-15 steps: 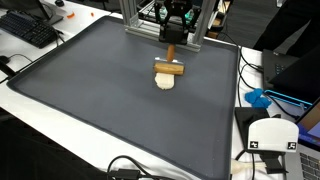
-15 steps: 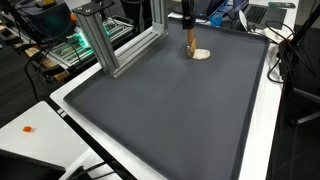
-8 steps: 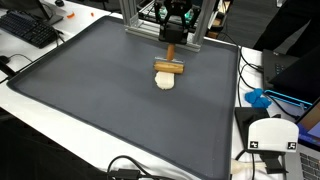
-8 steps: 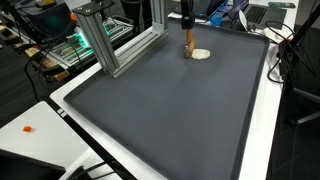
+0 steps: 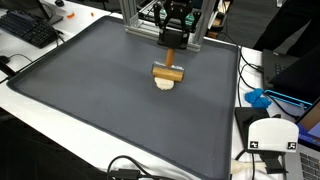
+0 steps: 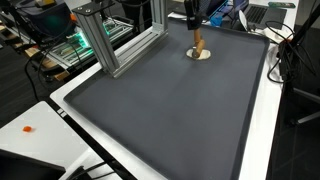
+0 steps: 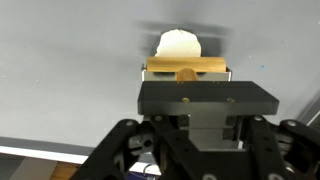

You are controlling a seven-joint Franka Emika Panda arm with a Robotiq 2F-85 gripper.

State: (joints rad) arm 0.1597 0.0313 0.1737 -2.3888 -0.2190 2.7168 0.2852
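Note:
My gripper (image 5: 174, 38) is shut on the handle of a wooden T-shaped tool (image 5: 169, 70) and holds it head-down at the far end of a dark grey mat (image 5: 100, 100). The tool's cross-bar head sits just over a small white round disc (image 5: 165, 85) that lies flat on the mat. In the other exterior view the gripper (image 6: 193, 22) holds the tool (image 6: 198, 43) slightly tilted over the disc (image 6: 203, 55). In the wrist view the wooden head (image 7: 187, 67) lies across the near edge of the disc (image 7: 178, 44). The fingertips are hidden behind the gripper body.
An aluminium frame (image 6: 100, 45) stands at the mat's far edge, close behind the gripper. A keyboard (image 5: 28, 28) lies off one corner. A white device (image 5: 268, 140), a blue object (image 5: 258, 99) and cables lie beside the mat's side edge.
The gripper has shifted a little sideways with the tool. The tool's head has moved from beside the white disc to over it and now tilts slightly.

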